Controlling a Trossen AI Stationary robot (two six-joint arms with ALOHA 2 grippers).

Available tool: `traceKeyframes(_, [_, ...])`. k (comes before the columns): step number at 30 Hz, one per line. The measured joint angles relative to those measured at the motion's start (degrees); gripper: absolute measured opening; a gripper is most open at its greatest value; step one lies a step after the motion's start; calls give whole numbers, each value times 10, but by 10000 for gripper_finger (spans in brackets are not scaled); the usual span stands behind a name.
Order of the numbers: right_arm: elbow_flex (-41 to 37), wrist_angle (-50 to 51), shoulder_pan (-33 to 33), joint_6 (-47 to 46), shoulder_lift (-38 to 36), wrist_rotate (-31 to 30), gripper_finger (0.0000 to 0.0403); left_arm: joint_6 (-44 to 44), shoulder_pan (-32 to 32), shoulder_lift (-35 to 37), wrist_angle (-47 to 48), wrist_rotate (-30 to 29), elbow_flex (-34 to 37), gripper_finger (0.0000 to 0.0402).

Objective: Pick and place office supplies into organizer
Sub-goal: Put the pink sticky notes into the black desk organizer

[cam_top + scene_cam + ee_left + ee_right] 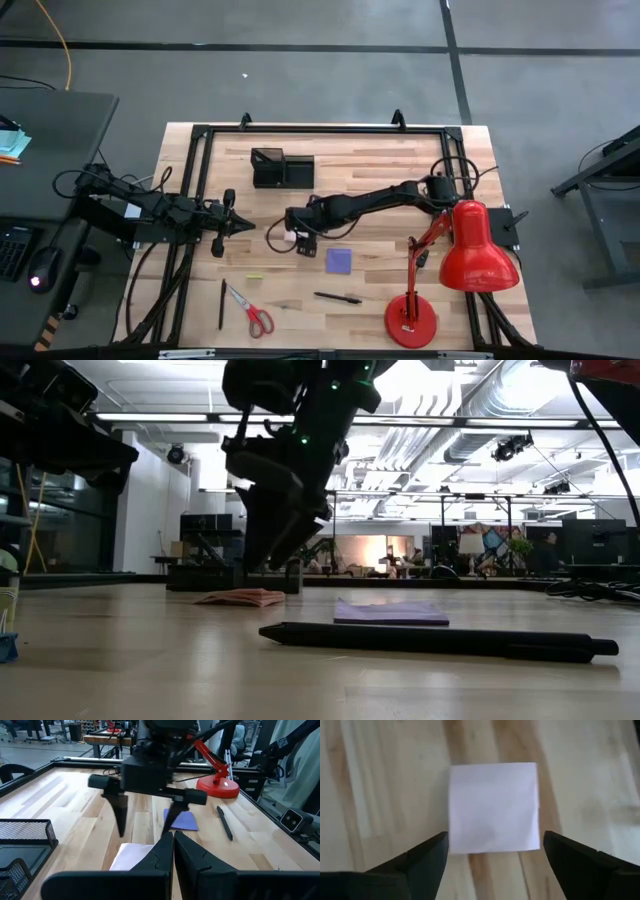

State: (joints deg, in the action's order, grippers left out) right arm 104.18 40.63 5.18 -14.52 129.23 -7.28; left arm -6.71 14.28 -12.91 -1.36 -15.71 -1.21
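Observation:
The pale pink note pad [493, 807] lies flat on the table, also seen in the high view [289, 238]. My right gripper [495, 851] hangs open just above it, fingers pointing down, one tip on either side of the pad's edge; the left wrist view shows those open fingers [120, 817] over the pad [131, 856]. My left gripper [173, 842] is shut and waits to the left of the pad [236, 225]. The purple pad [338, 260], red-handled scissors [256, 316], two dark pens [337, 297] [222, 303] and a tiny yellowish piece [255, 277] lie nearer. The black organizer [281, 168] stands toward the far edge.
A red desk lamp [470, 250] stands at the right, its base [411, 320] near the table's near edge. A black metal frame [200, 135] runs round the table. In the low view a pen [435, 640] lies in front of the purple pad [390, 612].

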Motion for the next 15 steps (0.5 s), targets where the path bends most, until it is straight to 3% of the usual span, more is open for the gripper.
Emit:
traceKeyframes(7, [0, -7, -11, -2, 0, 63, 321, 0, 0, 0, 0, 0, 0, 1])
traceKeyframes(15, [0, -48, -6, -35, 16, 5, 332, 0, 0, 0, 0, 0, 0, 1])
